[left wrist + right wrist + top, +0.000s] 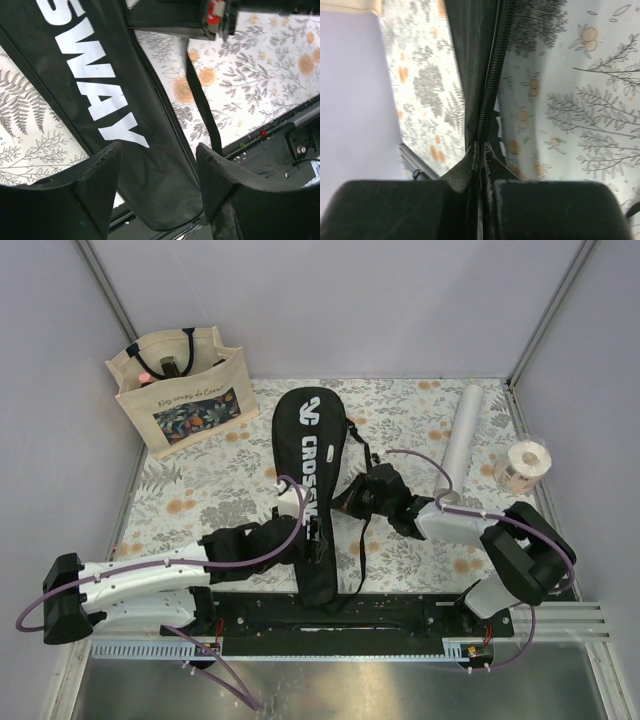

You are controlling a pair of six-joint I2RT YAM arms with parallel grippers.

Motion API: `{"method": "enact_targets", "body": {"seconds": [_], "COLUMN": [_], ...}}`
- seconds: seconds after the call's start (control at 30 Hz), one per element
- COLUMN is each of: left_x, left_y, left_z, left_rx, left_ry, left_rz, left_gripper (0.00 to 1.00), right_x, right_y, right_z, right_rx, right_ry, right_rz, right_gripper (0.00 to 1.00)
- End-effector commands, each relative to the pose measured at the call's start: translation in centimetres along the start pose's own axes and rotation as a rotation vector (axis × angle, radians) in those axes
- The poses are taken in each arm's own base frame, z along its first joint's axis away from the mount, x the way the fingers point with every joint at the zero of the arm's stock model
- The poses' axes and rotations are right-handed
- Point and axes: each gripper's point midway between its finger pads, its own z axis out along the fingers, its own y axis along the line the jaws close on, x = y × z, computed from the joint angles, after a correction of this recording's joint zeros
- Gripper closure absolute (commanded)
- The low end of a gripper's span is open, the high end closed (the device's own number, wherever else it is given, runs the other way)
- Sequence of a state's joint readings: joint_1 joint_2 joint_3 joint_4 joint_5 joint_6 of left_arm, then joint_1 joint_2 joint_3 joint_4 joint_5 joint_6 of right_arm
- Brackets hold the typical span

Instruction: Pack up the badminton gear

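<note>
The black "CROSSWAY" cover (pixel 312 455) lies lengthwise down the middle of the floral table, its narrow end at the near edge. My left gripper (pixel 300 540) is open, with its fingers on either side of that narrow end (pixel 160 170), above the cover (pixel 95 70). My right gripper (pixel 356 498) is at the cover's right edge. In the right wrist view it (pixel 481 150) is shut on the cover's zipper seam (pixel 492 85). The white tube (pixel 462 435) lies at the back right. No rackets are in view.
A beige floral tote bag (pixel 180 390) stands at the back left. A pale tape roll (pixel 525 465) sits right of the tube. A black strap (pixel 202 105) trails from the cover. The black rail (pixel 330 625) runs along the near edge. Walls close in the back and sides.
</note>
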State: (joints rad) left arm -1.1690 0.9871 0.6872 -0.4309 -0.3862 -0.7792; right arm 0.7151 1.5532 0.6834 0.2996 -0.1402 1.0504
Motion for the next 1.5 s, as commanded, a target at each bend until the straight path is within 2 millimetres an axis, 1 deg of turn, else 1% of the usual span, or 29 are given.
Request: {"method": "enact_targets", "body": {"seconds": [0.0, 0.13, 0.27, 0.3, 0.4, 0.43, 0.53, 0.6, 0.67, 0.73, 0.87, 0.97, 1.0, 1.03, 1.07, 1.1, 1.17, 1.23, 1.3, 1.33, 1.4, 1.47], "left_x": [-1.6, -1.0, -0.5, -0.4, 0.0, -0.1, -0.3, -0.3, 0.1, 0.6, 1.2, 1.1, 1.0, 0.9, 0.7, 0.4, 0.2, -0.5, -0.8, -1.2, -1.6, -1.8], "left_y": [-1.4, -2.8, -3.7, -3.7, -2.7, -2.5, -1.6, -1.3, -1.1, -1.1, -0.8, -0.8, -0.8, -0.9, -1.0, -1.2, -2.2, -3.3, -4.2, -4.3, -3.9, -3.0], "left_z": [-0.4, 0.4, 1.1, 1.3, 1.3, 1.2, 0.7, 0.4, 0.5, 0.8, 0.9, 0.9, 0.8, 0.7, 0.5, 0.3, -0.2, -1.3, -2.0, -2.7, -3.4, -3.8], "left_rx": [-0.025, -0.080, -0.161, -0.181, -0.278, -0.307, -0.380, -0.405, -0.416, -0.418, -0.424, -0.430, -0.432, -0.426, -0.419, -0.404, -0.331, -0.213, -0.101, -0.060, -0.016, 0.002], "left_ry": [-0.076, -0.104, -0.138, -0.141, -0.158, -0.167, -0.193, -0.201, -0.196, -0.185, -0.175, -0.174, -0.174, -0.173, -0.171, -0.171, -0.158, -0.157, -0.164, -0.169, -0.167, -0.153], "left_rz": [0.174, 0.257, 0.254, 0.240, 0.232, 0.233, 0.233, 0.255, 0.271, 0.272, 0.283, 0.294, 0.300, 0.299, 0.310, 0.310, 0.318, 0.292, 0.254, 0.230, 0.190, 0.163], "left_gripper": [0.35, 0.30, 0.26, 0.26, 0.27, 0.28, 0.31, 0.37, 0.44, 0.57, 0.74, 0.95, 1.00, 1.00, 1.00, 1.00, 1.00, 1.00, 1.00, 1.00, 1.00, 1.00], "right_x": [-1.6, -1.5, -1.2, -1.0, -0.3, -0.6, -0.5, -0.5, -0.5, -0.6, -0.7, -0.8, -0.9, -0.8, -1.0, -1.3, -2.5, -3.5, -5.7, -7.0, -9.4, -11.6], "right_y": [4.4, 6.3, 7.4, 7.5, 8.4, 8.4, 8.4, 8.3, 8.2, 8.4, 8.5, 8.8, 9.1, 9.3, 9.8, 10.1, 10.1, 10.6, 10.5, 10.5, 10.4, 9.6], "right_z": [-2.3, -3.2, -3.8, -3.9, -4.2, -4.2, -4.3, -4.2, -4.2, -4.3, -4.4, -4.6, -4.8, -4.9, -5.2, -5.7, -6.4, -7.5, -8.6, -9.4, -10.7, -11.6], "right_rx": [-0.117, -0.154, -0.168, -0.164, -0.175, -0.170, -0.166, -0.165, -0.168, -0.172, -0.179, -0.194, -0.210, -0.229, -0.251, -0.267, -0.257, -0.276, -0.232, -0.210, -0.178, -0.119], "right_ry": [-0.071, -0.088, -0.111, -0.112, -0.103, -0.126, -0.135, -0.139, -0.141, -0.142, -0.149, -0.153, -0.156, -0.153, -0.166, -0.184, -0.228, -0.231, -0.264, -0.297, -0.381, -0.469], "right_rz": [0.090, 0.113, 0.126, 0.124, 0.110, 0.112, 0.113, 0.121, 0.128, 0.132, 0.132, 0.129, 0.111, 0.082, 0.029, -0.032, -0.149, -0.286, -0.381, -0.426, -0.536, -0.637], "right_gripper": [1.00, 1.00, 1.00, 1.00, 1.00, 1.00, 1.00, 1.00, 1.00, 1.00, 1.00, 1.00, 1.00, 1.00, 0.96, 0.88, 0.73, 0.64, 0.59, 0.58, 0.57, 0.58]}}
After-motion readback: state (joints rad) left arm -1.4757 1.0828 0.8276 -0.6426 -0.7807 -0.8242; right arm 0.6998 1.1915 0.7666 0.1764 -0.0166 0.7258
